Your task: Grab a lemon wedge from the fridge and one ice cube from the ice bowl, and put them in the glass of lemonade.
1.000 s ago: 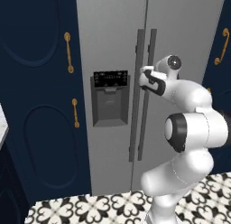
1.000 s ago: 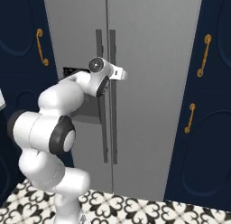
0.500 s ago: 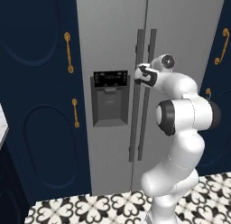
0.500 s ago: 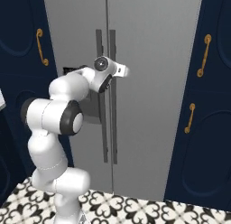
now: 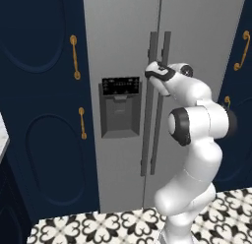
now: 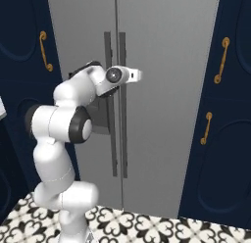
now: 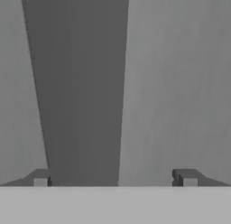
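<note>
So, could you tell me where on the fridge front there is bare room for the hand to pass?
Bare door panel lies on the fridge right of the two handles, up to the navy cabinet. It is crowded at the middle: the open gripper sits at the right handle, in the hand view between its fingertips, with the dispenser panel just left.

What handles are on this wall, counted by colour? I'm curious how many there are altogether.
Dark bar handles on the fridge: 2
Brass handles on the navy cabinets: 4 (one partly hidden behind the arm)
Total: 6
</note>
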Available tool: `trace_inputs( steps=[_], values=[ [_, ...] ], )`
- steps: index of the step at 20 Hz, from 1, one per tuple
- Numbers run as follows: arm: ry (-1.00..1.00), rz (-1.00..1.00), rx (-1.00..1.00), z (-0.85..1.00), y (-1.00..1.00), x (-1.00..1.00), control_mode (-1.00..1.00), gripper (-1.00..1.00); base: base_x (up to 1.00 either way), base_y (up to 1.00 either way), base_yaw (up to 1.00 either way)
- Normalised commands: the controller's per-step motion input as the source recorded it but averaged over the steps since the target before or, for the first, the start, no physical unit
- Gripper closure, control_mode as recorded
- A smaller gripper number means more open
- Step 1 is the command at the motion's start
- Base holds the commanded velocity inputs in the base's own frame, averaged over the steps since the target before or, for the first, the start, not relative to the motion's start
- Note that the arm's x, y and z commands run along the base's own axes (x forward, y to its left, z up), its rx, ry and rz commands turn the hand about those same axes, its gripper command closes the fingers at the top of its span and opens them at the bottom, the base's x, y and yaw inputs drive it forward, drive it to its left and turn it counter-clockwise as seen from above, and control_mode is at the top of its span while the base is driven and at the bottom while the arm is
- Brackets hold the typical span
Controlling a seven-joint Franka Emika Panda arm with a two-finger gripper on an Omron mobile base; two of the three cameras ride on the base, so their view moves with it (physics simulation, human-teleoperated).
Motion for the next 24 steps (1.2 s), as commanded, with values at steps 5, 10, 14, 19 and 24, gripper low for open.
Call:
trace_inputs(
  steps=[5,10,14,19,24],
  values=[
    [-0.02,0.00,0.00,-0.17,0.00,0.36,-1.00,1.00,0.00,0.00,0.00],
    [0.25,-0.05,0.00,0.28,0.00,-0.54,-1.00,1.00,0.00,0.00,0.00],
    [0.27,-0.09,-0.02,0.78,-0.23,-1.00,-1.00,1.00,0.00,0.00,0.00],
    [0.31,-0.11,0.00,0.80,-0.73,-1.00,-1.00,1.00,0.00,0.00,0.00],
    [0.35,-0.10,0.00,0.77,-0.99,-1.00,-1.00,1.00,0.00,0.00,0.00]
  ],
)
